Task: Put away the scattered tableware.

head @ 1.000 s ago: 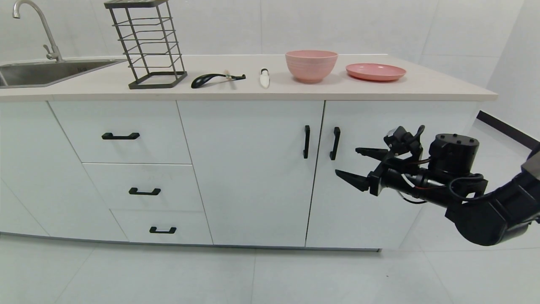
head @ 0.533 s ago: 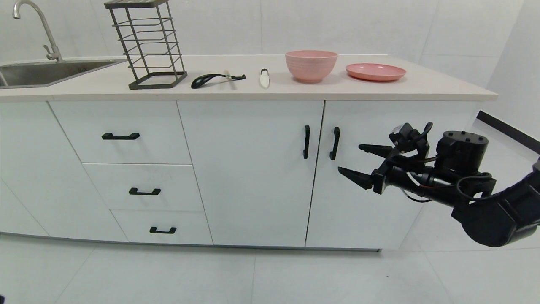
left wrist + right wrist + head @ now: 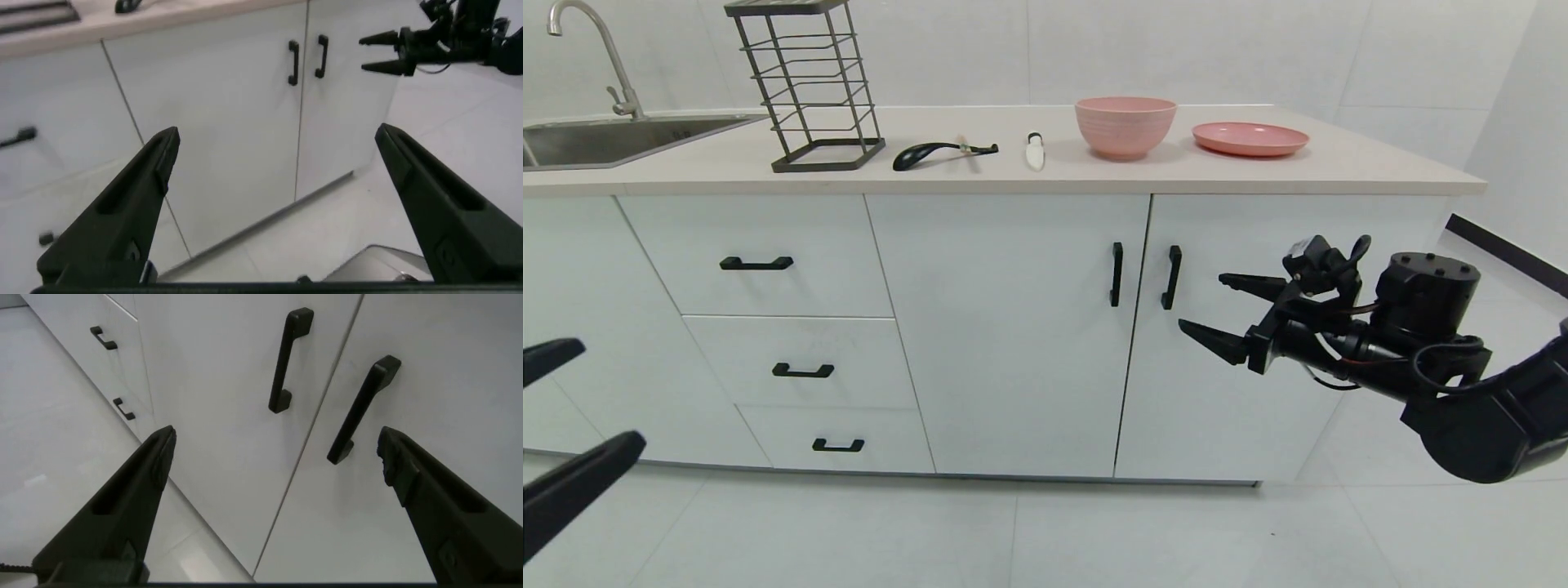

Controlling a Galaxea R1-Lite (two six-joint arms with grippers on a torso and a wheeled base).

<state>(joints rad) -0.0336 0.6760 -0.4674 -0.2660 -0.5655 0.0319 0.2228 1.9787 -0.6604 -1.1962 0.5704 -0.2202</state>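
Note:
On the counter stand a pink bowl (image 3: 1125,126) and a pink plate (image 3: 1250,139) to its right. A black spoon (image 3: 931,153) and a small white utensil (image 3: 1035,151) lie left of the bowl. My right gripper (image 3: 1201,302) hangs open and holds nothing. It is below counter height, in front of the right cabinet door, near the two door handles (image 3: 290,359). The wrist view shows its fingers (image 3: 135,498) spread wide. My left gripper (image 3: 609,396) is open and holds nothing, low by the drawers at the far left.
A black wire dish rack (image 3: 809,90) stands on the counter left of the spoon. A sink (image 3: 605,139) with a faucet is at the far left. Three drawers with black handles (image 3: 756,263) sit under the rack. Pale tiled floor lies before the cabinets.
My left gripper has come into the head view at the lower left. My right gripper has drifted slightly right and up, still open.

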